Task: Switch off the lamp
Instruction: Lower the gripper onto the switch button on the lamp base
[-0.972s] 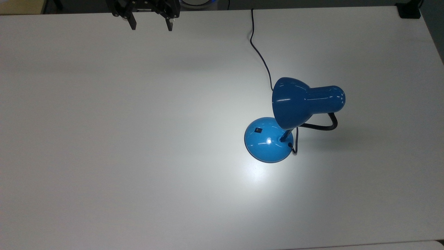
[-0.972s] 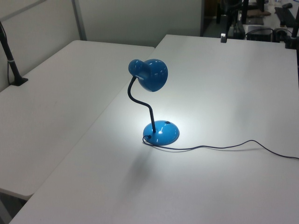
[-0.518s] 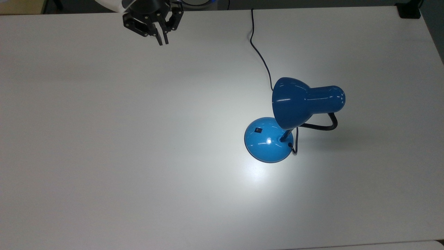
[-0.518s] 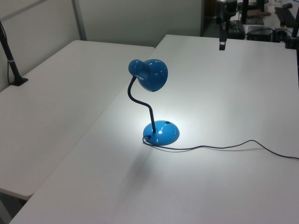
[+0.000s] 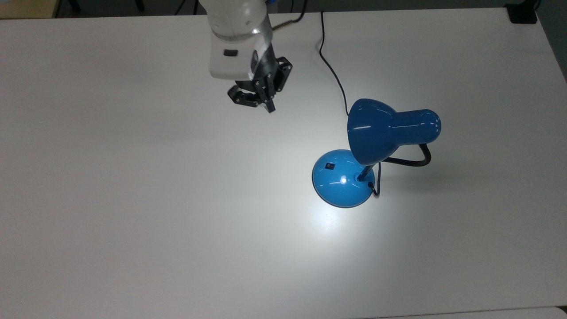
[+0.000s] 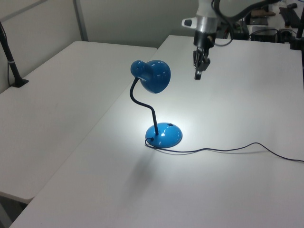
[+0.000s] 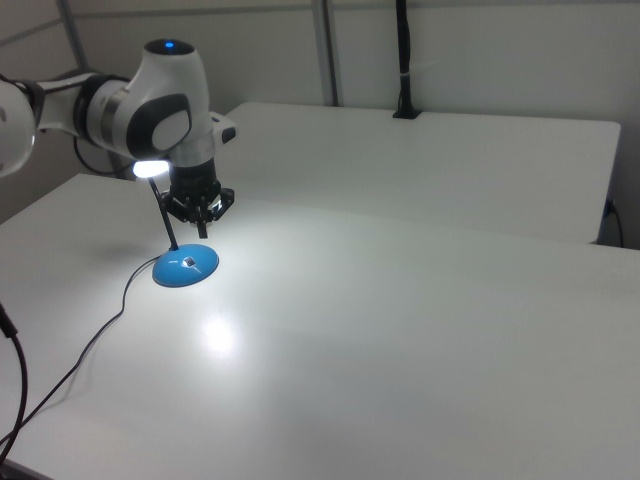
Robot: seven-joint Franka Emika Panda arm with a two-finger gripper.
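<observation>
The blue lamp point(image 5: 376, 130) stands on the white table point(image 5: 133, 199) and is lit, with a bright patch on the table around its domed base point(image 5: 343, 184). A small black switch point(image 5: 329, 166) sits on the base's left side in the top view. The shade hangs over the base on a black bent neck point(image 5: 412, 161). My gripper point(image 5: 269, 107) hovers up and left of the lamp in the top view, shut and holding nothing. It also hangs above the table beyond the lamp point(image 6: 152, 76) as the gripper point(image 6: 197, 76), and well to the side of the base point(image 7: 185, 267).
The lamp's black cord point(image 5: 332, 66) runs from the base to the table's far edge in the top view, close to the gripper's right. A black clamp point(image 5: 522, 15) sits at the far right corner. A second table point(image 6: 57, 95) adjoins on the left view's left.
The gripper's fingers closed from wide open, and the arm swung from the table's far edge down and right in the top view toward the lamp. The lamp has not moved and stays lit.
</observation>
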